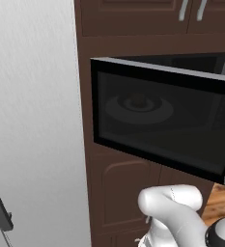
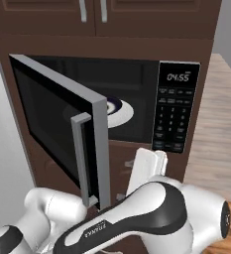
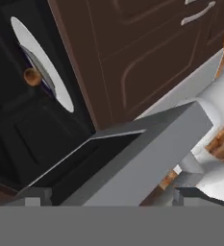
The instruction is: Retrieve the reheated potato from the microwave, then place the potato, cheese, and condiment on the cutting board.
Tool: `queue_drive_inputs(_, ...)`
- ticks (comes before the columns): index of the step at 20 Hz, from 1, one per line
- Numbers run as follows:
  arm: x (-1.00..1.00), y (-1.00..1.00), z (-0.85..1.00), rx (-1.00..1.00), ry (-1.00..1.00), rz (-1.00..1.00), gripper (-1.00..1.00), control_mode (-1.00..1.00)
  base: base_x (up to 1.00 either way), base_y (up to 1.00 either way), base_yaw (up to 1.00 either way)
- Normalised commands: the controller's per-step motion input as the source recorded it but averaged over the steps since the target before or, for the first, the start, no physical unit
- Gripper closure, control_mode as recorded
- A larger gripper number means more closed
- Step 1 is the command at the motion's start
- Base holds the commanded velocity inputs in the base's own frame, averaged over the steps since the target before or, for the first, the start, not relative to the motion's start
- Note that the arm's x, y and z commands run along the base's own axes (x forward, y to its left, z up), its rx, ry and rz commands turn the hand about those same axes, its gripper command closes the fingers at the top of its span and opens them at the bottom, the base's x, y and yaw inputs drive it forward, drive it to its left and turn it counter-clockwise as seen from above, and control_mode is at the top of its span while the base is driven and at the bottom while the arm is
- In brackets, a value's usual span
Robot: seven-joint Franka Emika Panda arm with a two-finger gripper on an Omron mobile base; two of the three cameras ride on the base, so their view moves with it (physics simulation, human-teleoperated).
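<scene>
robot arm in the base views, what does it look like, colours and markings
The arm is glossy white with rounded, tube-like links and dark grey to black joint sections. One white link carries small dark FRANKA lettering along its side. A round black cap sits at a joint in the left base view. The finger tips are small, grey and blocky. No cables show.

Left base view sitting behind arm on its left, looking forward, close up on microwave [image 1: 162, 116], catching open door's [image 1: 157, 120] glass face. Right base view sitting behind on right, facing same microwave [image 2: 137, 99], taking in door [image 2: 62, 129] nearly edge-on plus keypad [image 2: 174, 119]. Both sharing door, turntable [image 2: 118, 110], cabinets [image 1: 133, 19] above. Hand view rolled hard, peeking from low and very near past door edge [image 3: 147, 153] into cavity, catching turntable [image 3: 46, 65] and potato [image 3: 32, 76].
</scene>
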Motion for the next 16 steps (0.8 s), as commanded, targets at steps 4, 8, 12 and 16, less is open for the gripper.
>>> queue_drive_inputs(4,0.52,-0.23,-0.01,0.13,-0.01,0.17,-1.00,-1.00,0.00,0.00,0.00)
queue_drive_inputs(8,0.38,-0.11,0.00,0.08,-0.08,0.18,-1.00,-1.00,0.00,0.00,0.00)
queue_drive_inputs(12,0.26,0.00,-0.05,0.00,-0.17,0.17,-1.00,-1.00,0.00,0.00,0.00)
queue_drive_inputs(16,0.22,0.00,-0.12,0.00,-0.14,0.10,-1.00,-1.00,0.00,0.00,0.00)
